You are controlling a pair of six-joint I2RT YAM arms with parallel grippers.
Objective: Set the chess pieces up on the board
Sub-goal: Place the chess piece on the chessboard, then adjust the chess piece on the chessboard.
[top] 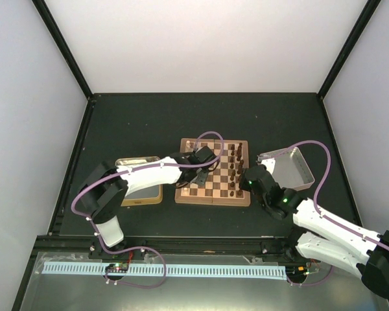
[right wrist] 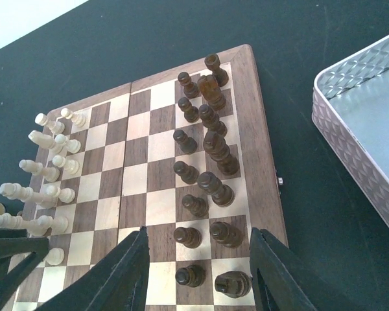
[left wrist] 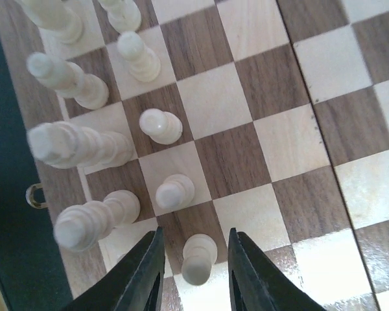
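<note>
On the left in the top view, the gold-tan tin (top: 139,203) lies on the dark table (top: 149,123), half under my left arm (top: 149,172). The board (top: 211,193) sits just right of it, and the silver-grey tray (top: 295,170) is just right of that, turned a little off the board's line. This view gives the layout but shrinks the chessmen to specks (I cannot tell their kinds there).

My left wrist view fills that in. My left fingers (left wrist: 194,238) hang narrowly parted over the board's left side, 1 on each side of a pale pawn (left wrist: 199,258). A sliver of board shows either side of it, so they grip nothing. Beyond it the pale pieces (left wrist: 84,146) stand in 2 files along the border, turned and ringed in matte cream wood. A small brass clasp (left wrist: 34,194) sits at the board's edge.

Only my right wrist view shows both camps at once. The pale ones are at the left edge, and the dark pieces (right wrist: 207,159), glossy brown, stand in 2 rows along the right. Every piece I can see stands on its round base, long axis vertical, head up. The board is square, and its fold seam runs away from me between the camps. The tray's wall is embossed with diamonds. My right fingers (right wrist: 200,232) are partly open and empty over the board's near right part.
</note>
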